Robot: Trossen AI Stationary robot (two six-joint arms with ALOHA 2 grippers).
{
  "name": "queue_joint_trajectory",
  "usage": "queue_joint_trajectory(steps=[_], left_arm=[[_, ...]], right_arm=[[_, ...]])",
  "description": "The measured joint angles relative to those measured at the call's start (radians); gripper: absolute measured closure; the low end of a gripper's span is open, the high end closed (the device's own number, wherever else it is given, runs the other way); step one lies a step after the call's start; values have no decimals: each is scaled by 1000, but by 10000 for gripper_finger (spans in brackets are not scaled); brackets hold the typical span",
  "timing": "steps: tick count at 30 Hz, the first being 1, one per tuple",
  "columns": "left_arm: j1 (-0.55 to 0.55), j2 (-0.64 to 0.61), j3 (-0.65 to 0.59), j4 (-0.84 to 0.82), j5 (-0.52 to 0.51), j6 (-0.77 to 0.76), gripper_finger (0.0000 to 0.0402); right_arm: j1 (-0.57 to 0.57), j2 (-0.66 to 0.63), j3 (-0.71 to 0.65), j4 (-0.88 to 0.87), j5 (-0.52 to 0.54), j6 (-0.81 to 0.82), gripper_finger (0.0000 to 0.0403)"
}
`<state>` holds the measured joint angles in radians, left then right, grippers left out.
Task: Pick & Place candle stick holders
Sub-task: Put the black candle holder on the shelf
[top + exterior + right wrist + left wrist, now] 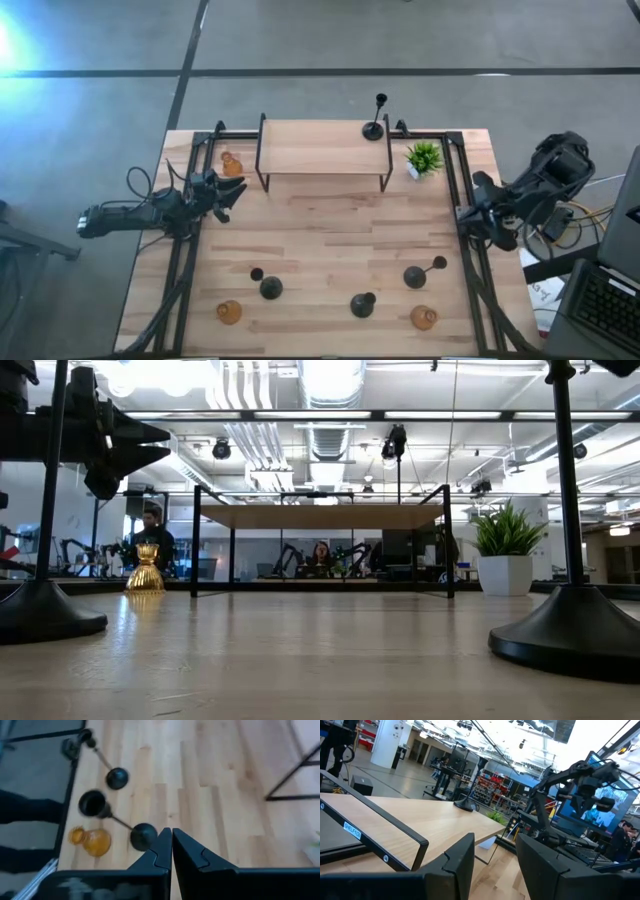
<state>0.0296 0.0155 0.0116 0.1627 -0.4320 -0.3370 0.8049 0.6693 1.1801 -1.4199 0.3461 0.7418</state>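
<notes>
Left to right in the high view: left gripper at frame left, fingers spread and empty, beside one amber holder left of the shelf. One black holder standing on the shelf, apparently placed. Along the bottom, two amber holders and three black holders left to move. Right gripper at frame right, pressed together, empty. Low view: bases only, tops cut off.

Grey concrete floor w/ dark seams; exposed ceiling ducts, strip lights; workbenches, glass partitions in bkgd.
</notes>
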Motion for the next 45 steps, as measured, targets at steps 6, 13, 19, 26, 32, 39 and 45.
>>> queue_joint_trajectory(steps=[6, 13, 19, 26, 32, 39, 45], left_arm=[[0, 0, 0, 0, 0, 0, 252], [0, 0, 0, 0, 0, 0, 252], [0, 0, 0, 0, 0, 0, 252], [0, 0, 0, -1, 0, 0, 252], [0, 0, 0, -2, 0, 0, 252], [0, 0, 0, -5, 0, 0, 252], [0, 0, 0, -6, 0, 0, 252]], right_arm=[[9, -116, -195, 181, -105, -113, 394], [9, -170, -369, 290, -173, -184, 394], [9, -183, -502, 423, -191, -226, 394], [9, -183, -595, 502, -232, -199, 379], [9, -183, -635, 597, -202, -170, 310], [9, -183, -676, 649, -163, -169, 236], [9, -182, -695, 745, -162, -197, 202]])
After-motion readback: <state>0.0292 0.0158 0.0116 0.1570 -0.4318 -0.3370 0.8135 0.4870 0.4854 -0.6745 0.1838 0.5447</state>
